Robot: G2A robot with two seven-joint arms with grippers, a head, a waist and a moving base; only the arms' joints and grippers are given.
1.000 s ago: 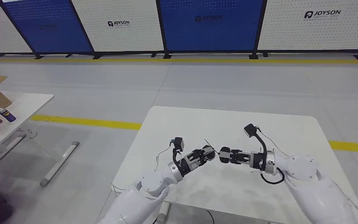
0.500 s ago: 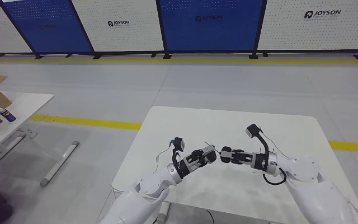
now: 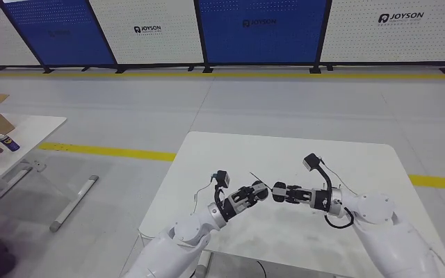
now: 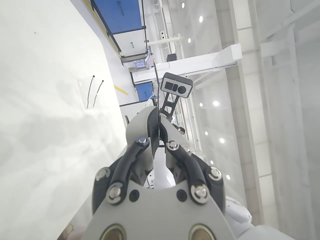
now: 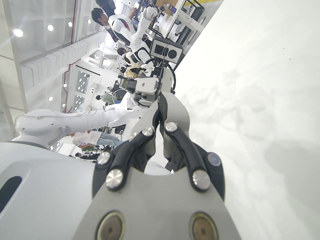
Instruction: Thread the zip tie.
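Over the near half of the counter (image 3: 222, 153), the left gripper (image 4: 157, 118) is clamped on the zip tie (image 4: 157, 88). The tie's long axis points from the fingertips toward the far edge. Just beside it, the right gripper (image 5: 160, 106) has its fingers pressed together. Farther off, two spare ties (image 4: 90, 92) lie side by side.

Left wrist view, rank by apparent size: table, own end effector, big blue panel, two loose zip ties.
1. table
2. left end effector, close to lens
3. big blue panel
4. loose zip ties, pair alike
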